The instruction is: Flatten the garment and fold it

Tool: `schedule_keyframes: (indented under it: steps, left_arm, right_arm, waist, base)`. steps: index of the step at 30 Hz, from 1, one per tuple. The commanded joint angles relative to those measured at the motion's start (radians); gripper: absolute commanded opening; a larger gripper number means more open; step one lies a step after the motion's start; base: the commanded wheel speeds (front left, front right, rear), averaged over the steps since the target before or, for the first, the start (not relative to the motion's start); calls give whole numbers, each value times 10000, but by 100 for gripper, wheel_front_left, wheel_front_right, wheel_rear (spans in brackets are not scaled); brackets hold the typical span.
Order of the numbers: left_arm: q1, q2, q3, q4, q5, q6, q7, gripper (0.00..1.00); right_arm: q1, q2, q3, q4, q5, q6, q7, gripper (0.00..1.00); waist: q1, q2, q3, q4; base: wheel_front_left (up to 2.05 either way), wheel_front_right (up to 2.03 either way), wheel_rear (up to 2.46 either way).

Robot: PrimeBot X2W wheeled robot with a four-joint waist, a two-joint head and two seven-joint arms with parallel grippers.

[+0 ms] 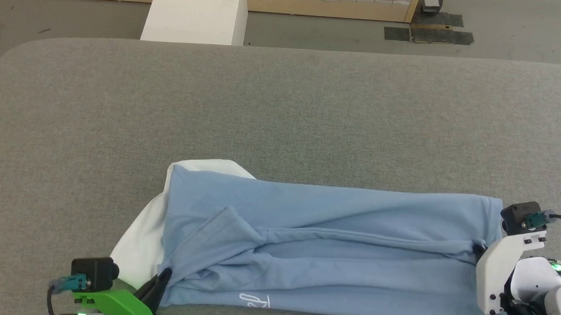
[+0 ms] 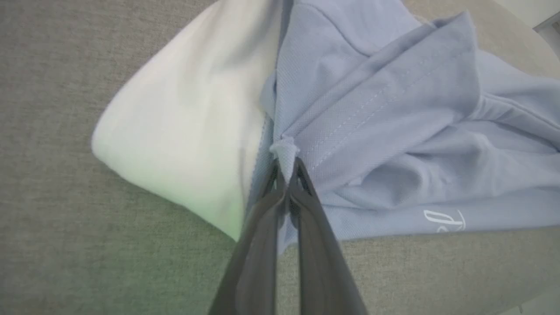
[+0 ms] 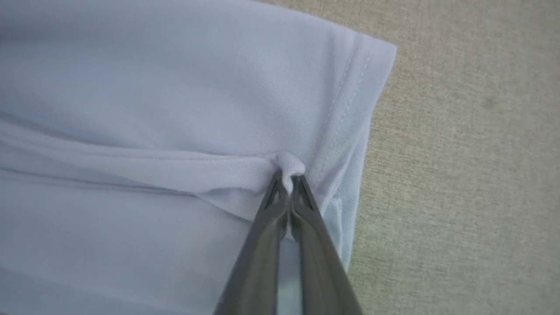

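The garment [image 1: 333,246] is a light blue T-shirt lying in a long folded band across the near part of the grey table, with a white fabric part [image 1: 142,232] sticking out at its left end and a small white script logo [image 1: 255,300] near the front edge. My left gripper [image 1: 165,272] is shut on a pinch of blue cloth at the garment's left end, seen close up as the left gripper [image 2: 286,164] beside the white part [image 2: 183,131]. My right gripper [image 1: 478,246] is shut on a bunched fold at the right end, shown close as the right gripper [image 3: 288,177] near the hemmed edge [image 3: 350,109].
The grey cloth-covered table [image 1: 283,109] stretches far and wide behind the garment. Beyond its back edge stand a white block [image 1: 197,11] and a wooden-framed tiled wall [image 1: 327,6] on a grey floor. Dark mats [image 1: 428,34] lie at the back right.
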Motion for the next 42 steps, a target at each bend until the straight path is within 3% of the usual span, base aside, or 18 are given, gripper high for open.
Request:
schedule_keyframes:
  steps: [1,2,3,12,16,22,30,42]
  left_arm:
    - [-86,-91,-24,164,11,-96,-77,17]
    - [-91,-139,-54,233,-9,-131,-77,48]
    - [-90,-187,-57,288,-29,-155,-116,100]
    - [-144,-394,358,-33,662,262,-1619,100]
    - [-573,-568,598,51,1583,581,-2580,100]
    - [-1420,-977,942,373,2940,609,-2894,100]
    - [-2097,-2066,2208,689,4899,446,-2911,100]
    - [-2061,-3151,3676,1354,5962,-363,-2913,100]
  right_arm:
    - [125,122,-54,78,-70,-15,-23,24]
    - [138,180,-112,74,-67,-15,-83,55]
    - [169,249,-210,56,-58,-15,-146,100]
    - [944,956,-1428,-1134,36,-15,-1021,100]
    - [1347,1581,-2105,-2002,-55,-15,-1800,100]
    - [1408,2361,-3050,-2439,-284,-15,-2876,100]
    - [841,2573,-3683,-1319,-123,-15,-3103,100]
    - [-567,2578,-3624,1554,-626,-15,-917,100]
  waist:
    - [1,0,-17,-14]
    - [1,0,-46,-26]
    - [1,0,-95,-39]
    - [1,0,-575,3]
    - [1,0,-717,51]
    - [1,0,-815,51]
    - [1,0,-822,-143]
    - [1,0,-606,-220]
  base:
    - [0,0,0]
    - [0,0,0]
    - [0,0,0]
    - [0,0,0]
    - [0,0,0]
    - [0,0,0]
    - [0,0,0]
    - [0,0,0]
